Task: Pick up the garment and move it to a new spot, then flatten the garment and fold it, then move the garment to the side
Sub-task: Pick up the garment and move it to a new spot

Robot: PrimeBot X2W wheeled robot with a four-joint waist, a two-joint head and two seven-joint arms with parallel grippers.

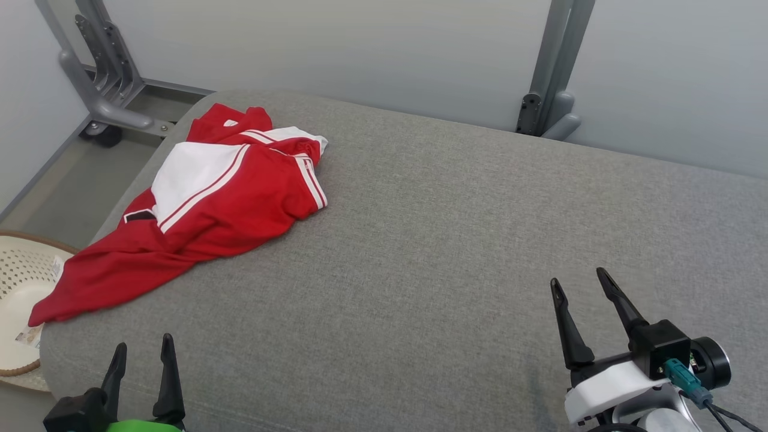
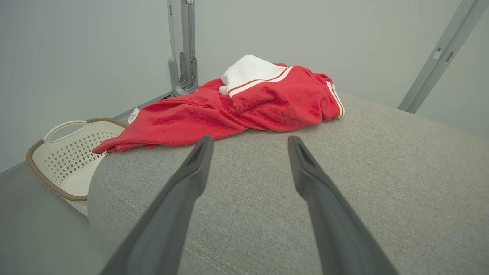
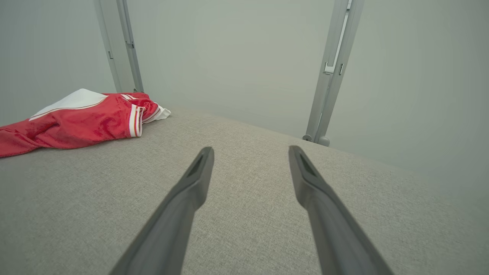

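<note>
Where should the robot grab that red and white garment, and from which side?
Pinch the garment at its raised red fold along the near edge, coming from the robot's side with the open left tool. The cloth bunches up there, nearest that tool.

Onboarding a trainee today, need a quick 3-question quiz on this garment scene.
1. True or false: the red and white jersey lies spread flat in the middle of the grey cushion.
2. Which is nearer the jersey? A: left gripper. B: right gripper.
3. Fill in: on the floor left of the cushion stands a perforated ____.
Key: 1 false, it is bunched at the far left corner. 2 A. 3 laundry basket.
</note>
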